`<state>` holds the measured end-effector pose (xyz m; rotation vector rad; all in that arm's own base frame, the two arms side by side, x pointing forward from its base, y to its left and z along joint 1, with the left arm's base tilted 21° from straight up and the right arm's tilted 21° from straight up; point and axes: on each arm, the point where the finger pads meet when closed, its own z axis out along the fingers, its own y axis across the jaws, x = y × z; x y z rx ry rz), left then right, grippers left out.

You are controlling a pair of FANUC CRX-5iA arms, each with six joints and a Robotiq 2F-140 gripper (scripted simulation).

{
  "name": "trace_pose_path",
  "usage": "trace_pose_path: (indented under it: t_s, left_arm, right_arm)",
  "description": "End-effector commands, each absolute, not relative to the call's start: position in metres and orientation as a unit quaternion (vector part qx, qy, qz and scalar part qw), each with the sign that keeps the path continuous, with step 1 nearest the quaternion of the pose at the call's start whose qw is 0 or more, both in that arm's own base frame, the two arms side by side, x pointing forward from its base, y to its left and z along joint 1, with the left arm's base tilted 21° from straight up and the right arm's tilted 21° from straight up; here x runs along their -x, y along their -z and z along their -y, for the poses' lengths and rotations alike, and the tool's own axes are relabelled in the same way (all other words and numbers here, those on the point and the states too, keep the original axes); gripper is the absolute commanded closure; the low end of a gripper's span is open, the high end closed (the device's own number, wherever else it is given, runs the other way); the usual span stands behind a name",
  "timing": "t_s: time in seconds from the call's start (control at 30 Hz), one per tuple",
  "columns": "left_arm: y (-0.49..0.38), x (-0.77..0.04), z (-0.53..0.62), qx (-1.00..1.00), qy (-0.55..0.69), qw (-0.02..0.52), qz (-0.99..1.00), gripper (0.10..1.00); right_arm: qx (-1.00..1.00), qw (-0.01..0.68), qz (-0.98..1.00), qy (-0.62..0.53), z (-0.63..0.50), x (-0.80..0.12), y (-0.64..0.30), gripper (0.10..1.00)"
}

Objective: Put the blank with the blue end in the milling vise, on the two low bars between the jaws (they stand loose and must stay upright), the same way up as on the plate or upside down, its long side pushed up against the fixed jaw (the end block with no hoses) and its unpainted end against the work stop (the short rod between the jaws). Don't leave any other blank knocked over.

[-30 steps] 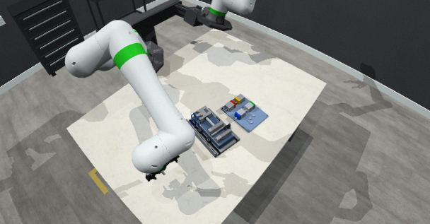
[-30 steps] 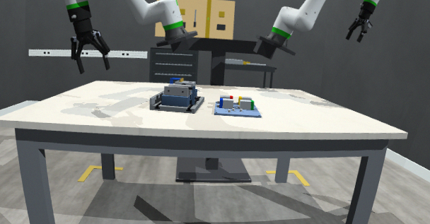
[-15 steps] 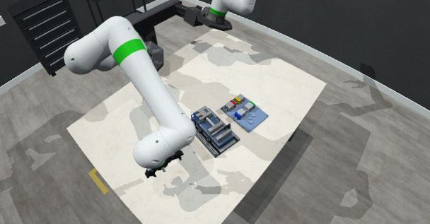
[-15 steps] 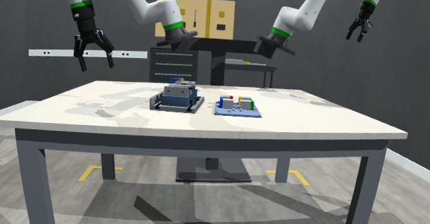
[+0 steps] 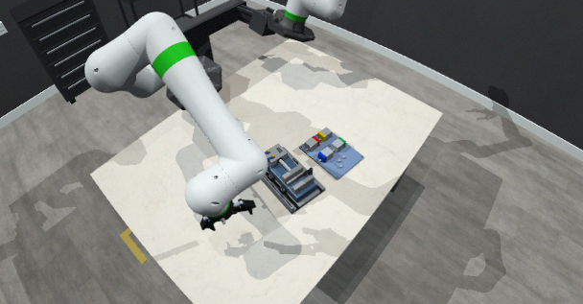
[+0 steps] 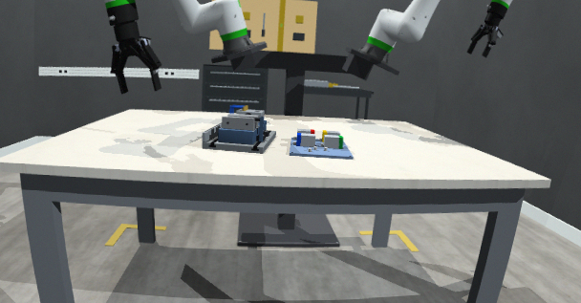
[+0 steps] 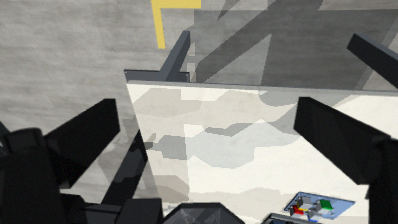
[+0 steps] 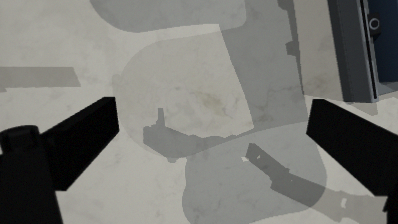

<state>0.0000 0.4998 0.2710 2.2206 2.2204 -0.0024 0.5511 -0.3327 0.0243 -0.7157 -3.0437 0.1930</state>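
The blue-ended blank (image 5: pixel 327 152) (image 6: pixel 307 140) sits on the blue plate (image 5: pixel 353 160) (image 6: pixel 321 155) (image 7: pixel 345 204), on the side towards the vise (image 5: pixel 315 191) (image 6: pixel 236 136) (image 8: pixel 352 60). The vise's fixed jaw (image 5: pixel 303 183) (image 6: pixel 238 123) is at the end away from the hoses. No blank shows between the jaws. The low bars and work stop are too small to make out surely. My right gripper (image 5: pixel 229 217) (image 6: pixel 140 90) (image 8: pixel 212 115) is open and empty, above the table beside the vise. My left gripper (image 6: pixel 478 53) (image 7: pixel 207 114) is open and empty, high up and far from the plate.
Blanks with red (image 5: pixel 312 143), yellow (image 5: pixel 326 133) and green (image 5: pixel 338 144) (image 6: pixel 333 141) ends stand on the plate close to the blue-ended one. Small pins stick up from the plate. Hose fittings (image 5: pixel 271 153) rise at the vise's far end. The right arm reaches over the table beside the vise.
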Motion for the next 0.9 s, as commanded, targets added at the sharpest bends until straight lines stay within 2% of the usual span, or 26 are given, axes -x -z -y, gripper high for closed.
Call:
trace_pose_path:
  t_s: [0.0,0.87]
  left_arm:
    - [-0.272,0.0,-0.5,-0.707,0.0,0.0,-0.707,0.098]
    - [-0.272,0.0,-0.5,-0.707,0.0,0.0,-0.707,0.098]
  right_arm:
    - [0.253,-0.005,0.965,-0.063,0.324,-0.552,-0.025,0.098]
    - [0.399,-0.05,0.914,-0.062,0.272,-0.551,-0.02,0.098]
